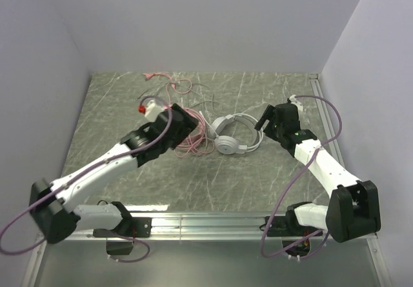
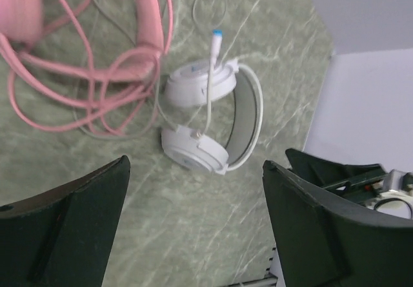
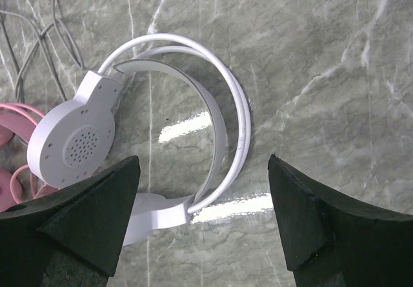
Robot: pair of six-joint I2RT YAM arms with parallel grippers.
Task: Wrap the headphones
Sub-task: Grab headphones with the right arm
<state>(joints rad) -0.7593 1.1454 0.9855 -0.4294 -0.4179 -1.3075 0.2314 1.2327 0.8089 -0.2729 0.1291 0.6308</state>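
Near the middle of the marbled grey-green table (image 1: 258, 177), the white headset (image 1: 232, 138) lies on its side, its two cups close together and its double band arching toward the right arm. Just to its left, a loose tangle of pink cord (image 1: 193, 144) sprawls beside the pink headset (image 2: 19, 9), which shows only as a blur at the edge of the left wrist view. Thin grey cord (image 3: 39, 42) runs off behind the white cups. The left gripper (image 1: 186, 122) hangs over the pink tangle, jaws spread wide and holding nothing. The right gripper (image 1: 264, 120) hovers above the white band, fingers likewise parted and empty.
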